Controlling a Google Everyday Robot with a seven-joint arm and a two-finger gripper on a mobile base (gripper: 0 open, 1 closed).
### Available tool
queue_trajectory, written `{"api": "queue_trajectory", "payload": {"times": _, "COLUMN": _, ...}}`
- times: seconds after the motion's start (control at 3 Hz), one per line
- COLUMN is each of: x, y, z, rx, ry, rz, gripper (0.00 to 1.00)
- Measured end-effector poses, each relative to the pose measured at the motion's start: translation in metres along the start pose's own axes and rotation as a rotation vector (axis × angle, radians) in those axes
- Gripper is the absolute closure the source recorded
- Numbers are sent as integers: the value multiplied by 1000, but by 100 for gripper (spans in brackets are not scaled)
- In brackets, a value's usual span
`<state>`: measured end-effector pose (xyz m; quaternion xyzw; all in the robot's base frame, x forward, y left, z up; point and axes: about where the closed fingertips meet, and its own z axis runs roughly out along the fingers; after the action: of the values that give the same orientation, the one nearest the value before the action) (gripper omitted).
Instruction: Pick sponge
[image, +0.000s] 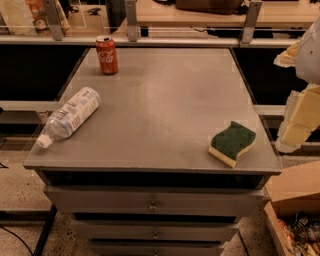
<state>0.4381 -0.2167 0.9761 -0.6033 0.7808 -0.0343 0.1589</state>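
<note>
Sponge (233, 142), green side up, on cabinet top (165, 100). Gripper (284, 100): right of sponge, not touching; I see fingers (301, 116) spread, holding nothing. Cola can (106, 55), bottle (70, 116): well left of sponge.

One sponge (233, 142), one can (106, 55) and one bottle (70, 116) are counted on the single counter (165, 95). Three drawers (120, 199) are seen under its top, each fitted with one knob (152, 205). One box (295, 187) is counted at the lower right. One claw (302, 110) is seen at the right edge, beside the counter.
</note>
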Motion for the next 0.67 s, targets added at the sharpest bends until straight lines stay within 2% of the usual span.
{"api": "queue_trajectory", "payload": {"times": 0.33, "x": -1, "y": 0, "z": 0, "rx": 5, "ry": -2, "rz": -9, "gripper": 0}}
{"api": "queue_trajectory", "payload": {"times": 0.67, "x": -3, "y": 2, "z": 14, "rx": -4, "ry": -5, "rz": -52, "gripper": 0}}
